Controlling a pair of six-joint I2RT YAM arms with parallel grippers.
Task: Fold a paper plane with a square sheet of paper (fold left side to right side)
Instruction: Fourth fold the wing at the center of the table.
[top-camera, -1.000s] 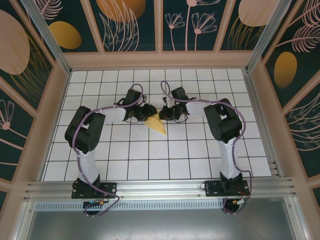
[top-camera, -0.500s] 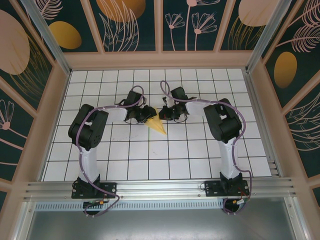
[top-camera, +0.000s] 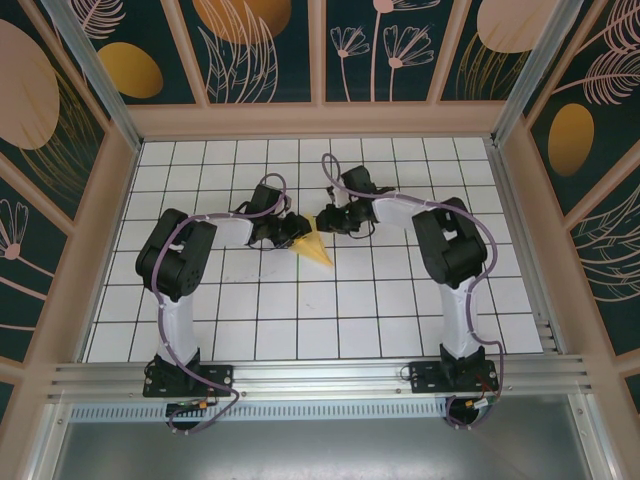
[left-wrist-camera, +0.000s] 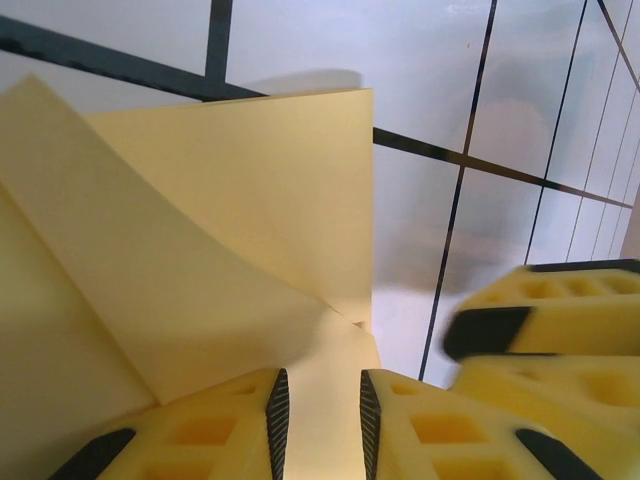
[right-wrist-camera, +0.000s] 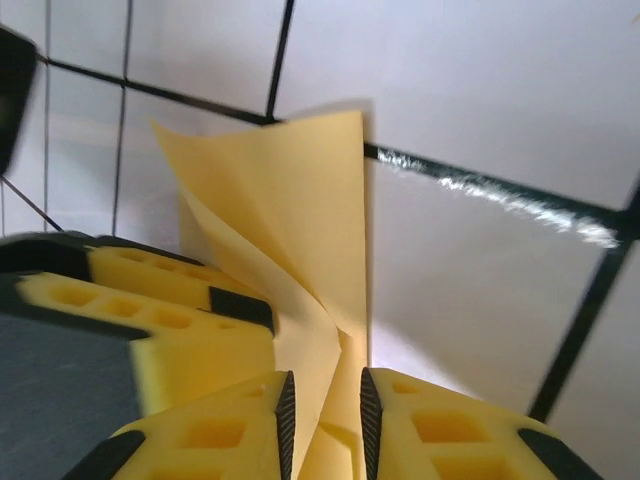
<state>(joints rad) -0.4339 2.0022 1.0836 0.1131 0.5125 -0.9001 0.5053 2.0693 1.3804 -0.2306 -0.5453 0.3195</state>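
The yellow paper (top-camera: 316, 251) lies mid-table, folded to a narrow wedge with its tip toward the near side. Both grippers meet at its wide far end. My left gripper (top-camera: 296, 231) comes from the left; in its wrist view the paper (left-wrist-camera: 240, 200) shows raised flaps, and a strip of it lies between the left gripper's (left-wrist-camera: 318, 385) jaws, which stand a narrow gap apart. My right gripper (top-camera: 326, 221) comes from the right; in its view the right gripper (right-wrist-camera: 327, 385) is narrowly open around an upright fold of the paper (right-wrist-camera: 300, 200). Neither pad pair visibly pinches the sheet.
The white grid table (top-camera: 400, 300) is walled by a wooden frame with patterned panels (top-camera: 250, 50). The two grippers nearly touch: the right one's yellow fingers (left-wrist-camera: 560, 320) show beside the left jaws, and the left one's fingers (right-wrist-camera: 150, 300) beside the right jaws.
The right gripper has shifted slightly toward the far side and left, closer over the paper's wide end. The left gripper has come down a little and the paper has hardly moved.
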